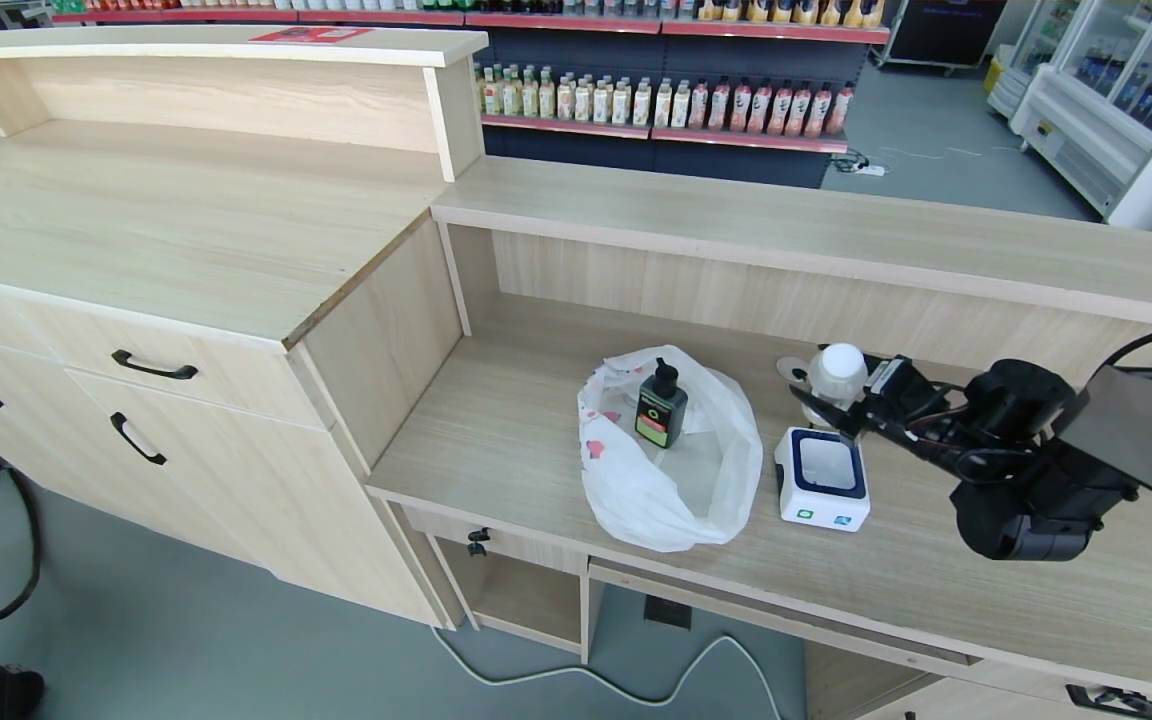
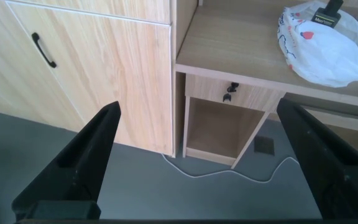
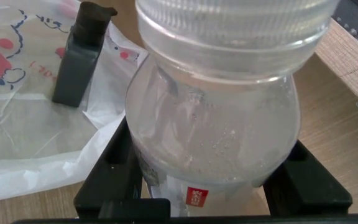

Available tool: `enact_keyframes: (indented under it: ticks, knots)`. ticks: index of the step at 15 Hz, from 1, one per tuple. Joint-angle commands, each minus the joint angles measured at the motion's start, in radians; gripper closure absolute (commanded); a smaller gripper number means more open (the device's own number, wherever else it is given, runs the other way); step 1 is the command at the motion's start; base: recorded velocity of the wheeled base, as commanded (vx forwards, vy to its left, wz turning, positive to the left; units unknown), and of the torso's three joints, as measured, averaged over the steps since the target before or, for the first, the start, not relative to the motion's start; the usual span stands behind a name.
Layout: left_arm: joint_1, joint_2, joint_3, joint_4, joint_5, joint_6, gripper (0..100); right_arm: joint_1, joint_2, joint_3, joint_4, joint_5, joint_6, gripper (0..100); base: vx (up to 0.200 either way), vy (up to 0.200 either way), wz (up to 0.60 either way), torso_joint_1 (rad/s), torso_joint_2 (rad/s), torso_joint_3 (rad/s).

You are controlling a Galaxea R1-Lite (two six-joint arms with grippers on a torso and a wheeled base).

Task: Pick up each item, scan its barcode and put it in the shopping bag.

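Observation:
A clear plastic bottle [image 1: 837, 373] with a white cap sits between the fingers of my right gripper [image 1: 833, 404], just beyond the white and blue barcode scanner [image 1: 822, 478] on the lower desk. In the right wrist view the bottle [image 3: 216, 124] is clamped in the black jaws of the gripper [image 3: 210, 180]. The white shopping bag [image 1: 696, 470] lies open left of the scanner, and a dark pump bottle [image 1: 661, 405] stands in it. My left gripper [image 2: 197, 106] hangs open over the floor in front of the desk, holding nothing.
A small round disc [image 1: 792, 368] lies on the desk behind the held bottle. A raised counter ledge [image 1: 796, 225] runs along the back, and a taller cabinet [image 1: 186, 240] with drawers stands to the left. A cable [image 2: 229, 174] trails on the floor.

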Motion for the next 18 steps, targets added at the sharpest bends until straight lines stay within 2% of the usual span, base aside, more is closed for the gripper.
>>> enact_keyframes:
  ticks: [1, 3, 5, 8, 9, 12, 18]
  knots:
    - [-0.001, 0.0, 0.0, 0.0, 0.0, 0.0, 0, 0.0, -0.029, 0.001, -0.001, 0.0, -0.001, 100, 0.0, 0.0, 0.0, 0.0, 0.0, 0.0]
    - [-0.001, 0.0, 0.0, 0.0, 0.0, 0.0, 0, 0.001, -0.104, 0.03, -0.001, -0.001, 0.005, 100, 0.0, 0.0, 0.0, 0.0, 0.0, 0.0]
    - [-0.001, 0.0, 0.0, 0.0, 0.0, 0.002, 0, -0.008, -0.315, 0.171, 0.04, -0.008, 0.072, 100, 0.0, 0.0, 0.0, 0.0, 0.0, 0.0]
    - [0.001, 0.0, 0.0, 0.0, 0.0, 0.002, 0, -0.017, -0.535, 0.282, 0.218, -0.09, 0.192, 100, 0.0, 0.0, 0.0, 0.0, 0.0, 0.0]
    - [0.001, 0.0, -0.002, 0.0, 0.0, 0.0, 0, -0.017, -0.631, 0.323, 0.321, -0.138, 0.227, 100, 0.0, 0.0, 0.0, 0.0, 0.0, 0.0]
    - [0.001, 0.0, 0.0, 0.0, 0.0, 0.0, 0, -0.046, -0.779, 0.409, 0.499, -0.212, 0.232, 100, 0.0, 0.0, 0.0, 0.0, 0.0, 0.0]
    - [-0.001, 0.0, 0.0, 0.0, 0.0, 0.002, 0, -0.146, -0.894, 0.467, 0.585, -0.218, 0.233, 100, 0.0, 0.0, 0.0, 0.0, 0.0, 0.0]
